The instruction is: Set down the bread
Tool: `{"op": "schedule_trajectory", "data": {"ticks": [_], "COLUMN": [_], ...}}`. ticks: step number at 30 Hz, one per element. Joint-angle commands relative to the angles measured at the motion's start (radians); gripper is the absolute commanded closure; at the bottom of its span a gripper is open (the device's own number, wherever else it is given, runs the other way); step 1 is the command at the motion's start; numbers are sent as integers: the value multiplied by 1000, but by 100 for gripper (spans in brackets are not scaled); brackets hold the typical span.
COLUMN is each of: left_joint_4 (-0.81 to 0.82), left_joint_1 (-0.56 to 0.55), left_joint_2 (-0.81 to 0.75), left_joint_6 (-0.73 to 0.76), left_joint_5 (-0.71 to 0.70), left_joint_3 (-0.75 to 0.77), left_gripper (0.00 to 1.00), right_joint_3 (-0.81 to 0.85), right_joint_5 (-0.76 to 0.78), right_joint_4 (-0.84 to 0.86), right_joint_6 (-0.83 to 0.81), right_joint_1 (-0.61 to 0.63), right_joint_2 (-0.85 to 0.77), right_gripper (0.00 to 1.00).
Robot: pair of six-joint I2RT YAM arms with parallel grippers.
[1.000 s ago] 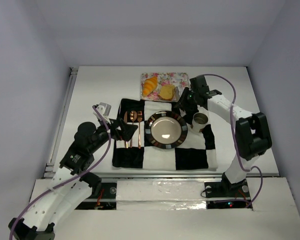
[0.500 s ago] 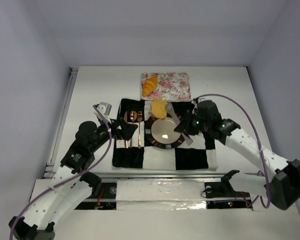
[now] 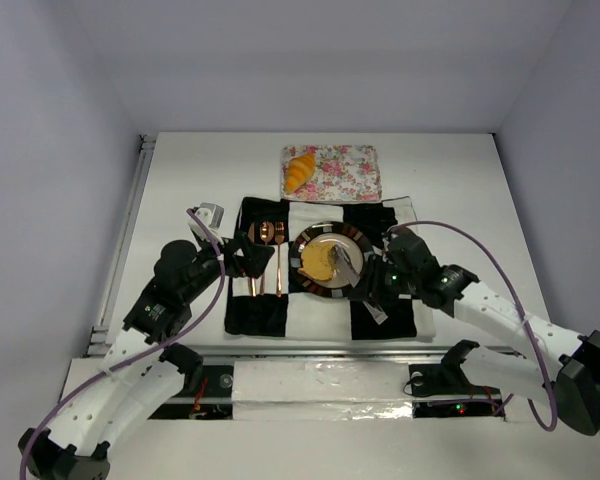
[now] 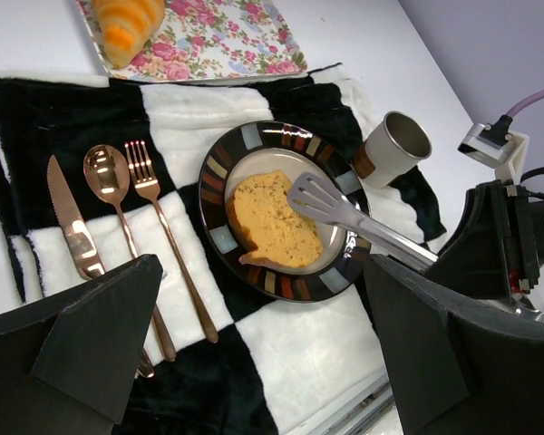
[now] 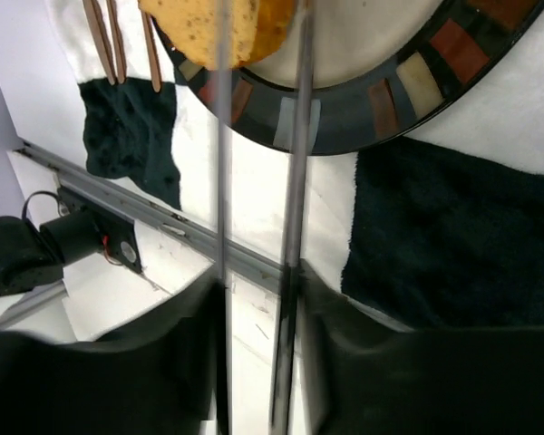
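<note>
The tan-yellow bun slice (image 3: 317,262) lies on the striped-rim plate (image 3: 332,292) at the middle of the checked mat. It also shows in the left wrist view (image 4: 270,219) and the right wrist view (image 5: 199,20). My right gripper (image 3: 378,293) is shut on metal tongs (image 3: 347,262), whose tips reach over the bun; whether they still pinch it I cannot tell. The golden-orange croissant (image 3: 300,170) lies on the floral napkin (image 3: 346,172) behind the mat. My left gripper (image 3: 242,262) is open and empty, above the cutlery to the left of the plate.
A knife (image 4: 68,219), spoon (image 4: 107,177) and fork (image 4: 154,204) lie on the black-and-white mat (image 3: 385,318) left of the plate. A metal cup (image 4: 394,147) stands right of the plate, by my right arm. Walls close the table at the back and sides.
My right arm has swung from the napkin toward the near edge, carrying the bun slice in the tongs from the napkin onto the plate. My left arm has barely moved.
</note>
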Motion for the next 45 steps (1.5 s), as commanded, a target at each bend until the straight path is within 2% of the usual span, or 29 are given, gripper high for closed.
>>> {"op": "schedule_trajectory", "data": {"ticks": [1, 3, 9, 14, 18, 22, 29, 36, 45], "left_joint_4": [19, 20, 23, 25, 28, 32, 40, 46, 46], "left_joint_1": [-4, -4, -4, -4, -4, -4, -4, -4, -4], "left_joint_2": [0, 1, 0, -13, -13, -16, -25, -28, -30], "left_joint_6": [8, 8, 10, 10, 10, 10, 11, 11, 11], "left_joint_5": [-15, -15, -11, -11, -2, 9, 24, 41, 40], "left_joint_3": [12, 12, 15, 12, 14, 14, 14, 11, 11], "left_gripper": [6, 6, 6, 6, 6, 6, 6, 6, 6], "right_joint_3": [31, 63, 189, 322, 495, 726, 992, 1120, 1134], "right_joint_5": [18, 59, 133, 197, 216, 194, 204, 171, 72], "right_joint_4": [75, 41, 47, 98, 121, 101, -4, -62, -5], "right_joint_6": [2, -9, -35, -90, -155, -190, -222, -251, -225], "right_joint_1": [11, 11, 11, 11, -38, -84, -138, -150, -150], "right_joint_2": [-25, -36, -16, 164, 406, 605, 864, 998, 1070], "right_gripper": [54, 45, 47, 48, 48, 47, 45, 43, 42]}}
